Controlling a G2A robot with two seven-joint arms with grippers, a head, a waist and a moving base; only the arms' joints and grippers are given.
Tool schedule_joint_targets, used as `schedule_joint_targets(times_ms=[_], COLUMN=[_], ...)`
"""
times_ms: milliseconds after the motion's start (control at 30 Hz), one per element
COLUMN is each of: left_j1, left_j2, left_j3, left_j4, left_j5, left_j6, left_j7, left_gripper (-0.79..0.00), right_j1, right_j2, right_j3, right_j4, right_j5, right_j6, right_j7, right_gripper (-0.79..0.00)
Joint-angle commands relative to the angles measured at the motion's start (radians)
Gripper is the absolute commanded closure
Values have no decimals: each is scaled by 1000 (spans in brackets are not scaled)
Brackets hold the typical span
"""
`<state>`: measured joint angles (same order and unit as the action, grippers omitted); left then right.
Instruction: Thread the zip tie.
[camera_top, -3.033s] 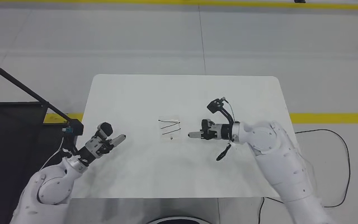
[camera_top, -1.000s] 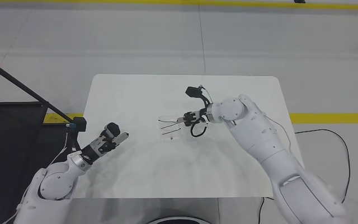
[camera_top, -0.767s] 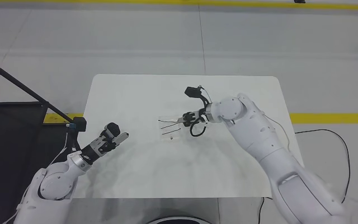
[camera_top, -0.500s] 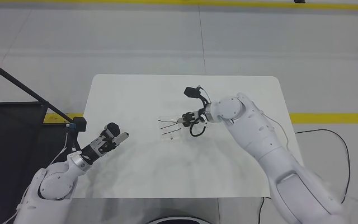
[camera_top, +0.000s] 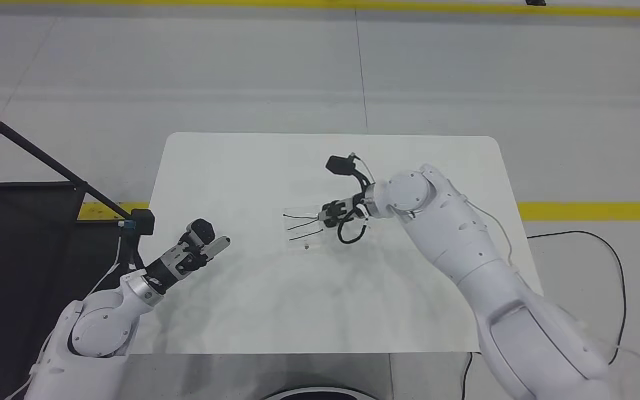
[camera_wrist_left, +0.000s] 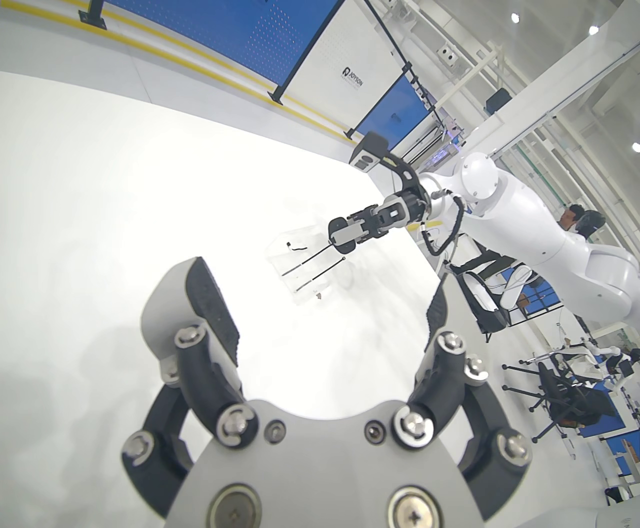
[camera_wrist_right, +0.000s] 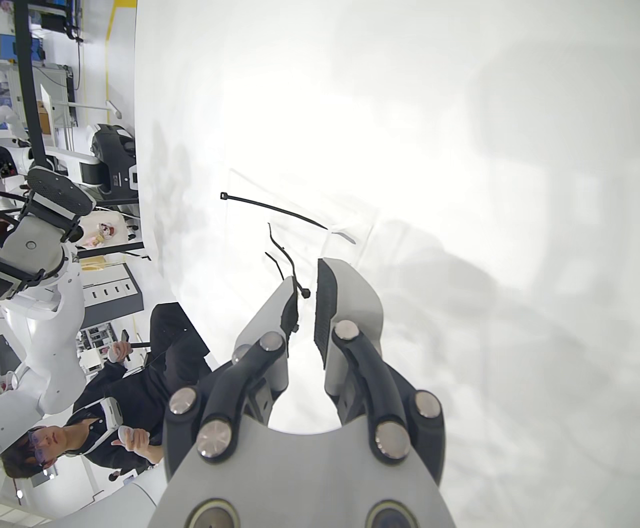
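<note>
Worktop: a white rectangular worktop with rounded corners carries everything.

Clear sheet: a flat, see-through plastic sheet lies close to the worktop's centre, a little toward 10 o'clock from it in the top view.

Kinked tie: a thin black plastic zip tie with a kinked tail lies over the clear sheet. The small square head of this kinked zip tie sits between the right arm's jaws, and the tail runs away from them across the sheet. A third thin black zip tie lies just beside the tail.

Straight tie: a second thin black plastic zip tie, straight along its length, lies on the same sheet. This straight zip tie is near the kinked one, not touching it, and apart from both arms.

Speck: a tiny black speck sits at the sheet's 6 o'clock edge; it is too small to tell what it is.

Right gripper: the grey two-fingered right gripper is at the 3 o'clock end of the sheet, well above the worktop and pointing toward 9 o'clock.

Right jaws: narrow, drawn in on the head of the kinked zip tie.

Left gripper: the grey two-fingered left gripper is on the 9 o'clock side of the worktop, well apart from the sheet, pointing toward 2 o'clock.

Left jaws: wide apart, with bare worktop showing between the dark ribbed pads.
</note>
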<state>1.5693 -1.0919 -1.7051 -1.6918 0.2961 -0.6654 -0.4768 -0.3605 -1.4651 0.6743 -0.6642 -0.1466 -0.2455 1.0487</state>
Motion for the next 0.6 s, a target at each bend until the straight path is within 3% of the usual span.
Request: schedule_joint_targets(times_ms=[0,233,567], left_j1=[0,0,0], left_j2=[0,0,0], left_j3=[0,0,0], left_j4=[0,0,0], left_j5=[0,0,0], left_j6=[0,0,0], left_j7=[0,0,0], left_gripper=[-785,-785,-785], right_j1=[1,4,6], right_j2=[-2,-9,-15], right_j3=[0,1,11], right_j4=[4,14,24], right_j5=[-1,-4,-4], right_j6=[-3,-10,-17], right_j7=[3,10,11], right_gripper=[-132,-123,-31])
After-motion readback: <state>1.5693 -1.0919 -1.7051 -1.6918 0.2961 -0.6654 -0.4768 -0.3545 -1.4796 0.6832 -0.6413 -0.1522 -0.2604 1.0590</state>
